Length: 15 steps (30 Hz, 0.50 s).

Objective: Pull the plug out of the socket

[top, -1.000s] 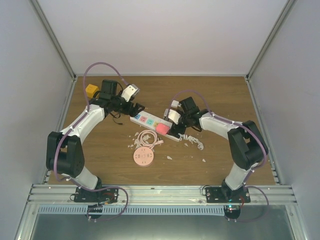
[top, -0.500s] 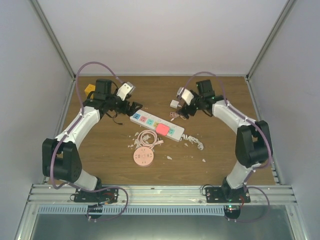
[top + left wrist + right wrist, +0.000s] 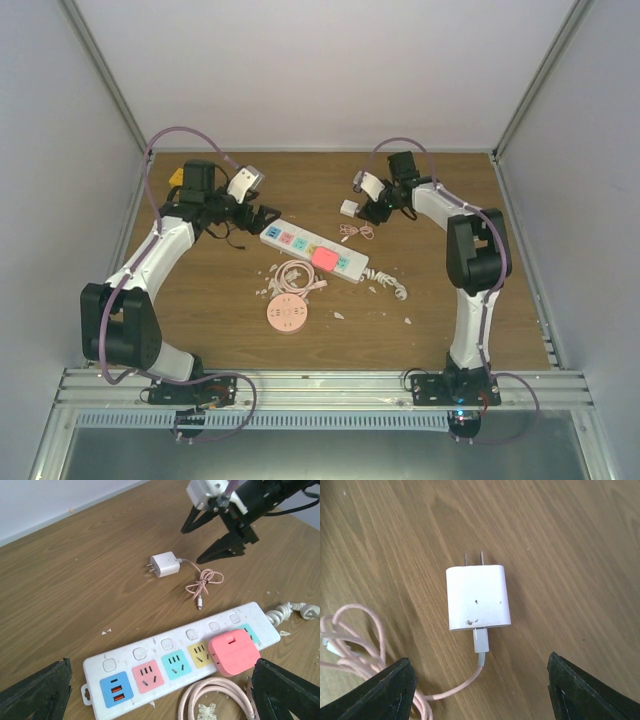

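Both pairs of fingers are wide apart and hold nothing.

Your right fingers (image 3: 375, 692) are spread open over the white plug (image 3: 477, 598). The plug lies flat on the counter (image 3: 580, 555) with its two metal pins bare, and a thin pink cord (image 3: 355, 640) comes out of its other end. Your left fingers (image 3: 35, 692) are spread open too, high over the blue end of the power strip (image 3: 95, 667). A pink plug (image 3: 232, 652) sits in the strip near its far end. The white plug lies apart from the strip.
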Tool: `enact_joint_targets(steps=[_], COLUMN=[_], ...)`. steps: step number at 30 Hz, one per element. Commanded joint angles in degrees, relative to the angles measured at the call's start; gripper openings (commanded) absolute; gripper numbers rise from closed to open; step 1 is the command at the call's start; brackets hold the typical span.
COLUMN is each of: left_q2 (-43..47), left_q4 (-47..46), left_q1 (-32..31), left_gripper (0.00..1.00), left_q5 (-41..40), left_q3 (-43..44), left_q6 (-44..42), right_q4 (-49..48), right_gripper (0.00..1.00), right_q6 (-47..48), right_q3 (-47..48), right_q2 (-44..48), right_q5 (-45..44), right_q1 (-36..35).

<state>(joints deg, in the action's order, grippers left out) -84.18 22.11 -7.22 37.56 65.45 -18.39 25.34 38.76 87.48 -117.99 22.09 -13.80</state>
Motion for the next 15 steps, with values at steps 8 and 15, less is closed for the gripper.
enact_joint_targets(steps=[8,15], left_q2=[1.6,0.9], left_q4=[-1.4,-1.6], left_q1=[0.6,0.6], left_gripper=[0.98,0.98], left_q5=[2.7,3.5], left_q3=[-1.3,-1.4], left_q6=[0.8,0.9], right_q4=[-1.3,-2.1], right_gripper=[0.56,0.38], right_q6=[0.8,0.0], right_q3=[2.5,2.5], right_q2=[-8.0,-10.0], right_q5=[-1.9,-3.5], right_q1=[0.8,1.1])
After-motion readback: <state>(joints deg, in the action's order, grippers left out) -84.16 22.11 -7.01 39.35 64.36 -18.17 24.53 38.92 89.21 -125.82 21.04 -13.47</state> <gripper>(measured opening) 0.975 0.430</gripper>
